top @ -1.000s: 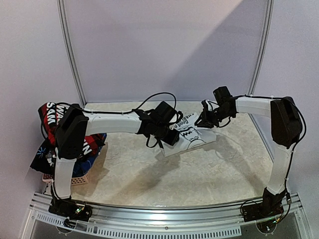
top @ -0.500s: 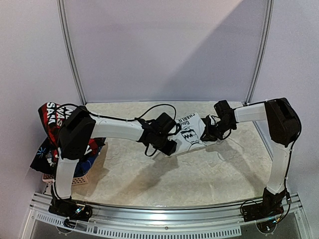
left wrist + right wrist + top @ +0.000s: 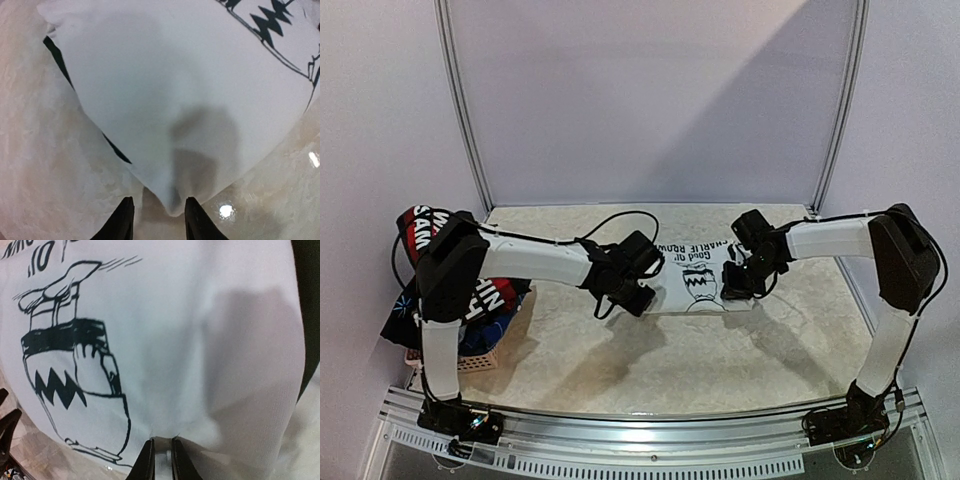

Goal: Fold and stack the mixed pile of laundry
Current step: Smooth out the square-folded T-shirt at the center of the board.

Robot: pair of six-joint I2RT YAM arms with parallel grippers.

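Note:
A white T-shirt [image 3: 705,275] with a dark cartoon print lies spread on the table's middle. My left gripper [image 3: 642,297] sits low at its left corner. In the left wrist view the shirt [image 3: 175,90] ends in a pointed corner between the fingers of that gripper [image 3: 159,220], which stand apart and clear of the cloth. My right gripper [image 3: 732,288] is at the shirt's right near edge. In the right wrist view its jaws [image 3: 161,460] are nearly together on a fold of the shirt [image 3: 200,340]. The rest of the laundry pile [image 3: 430,250] is heaped at far left.
A small pinkish basket [image 3: 480,360] stands under the heap at the table's left edge, with red-black lettered and navy pieces spilling over it. Metal frame posts [image 3: 460,110] rise at the back corners. The marbled table [image 3: 670,360] runs to a metal rail at the near edge.
Both grippers have come down and toward the near side. The T-shirt, bunched and lifted between them before, now lies wider and flatter. The left gripper shifted left.

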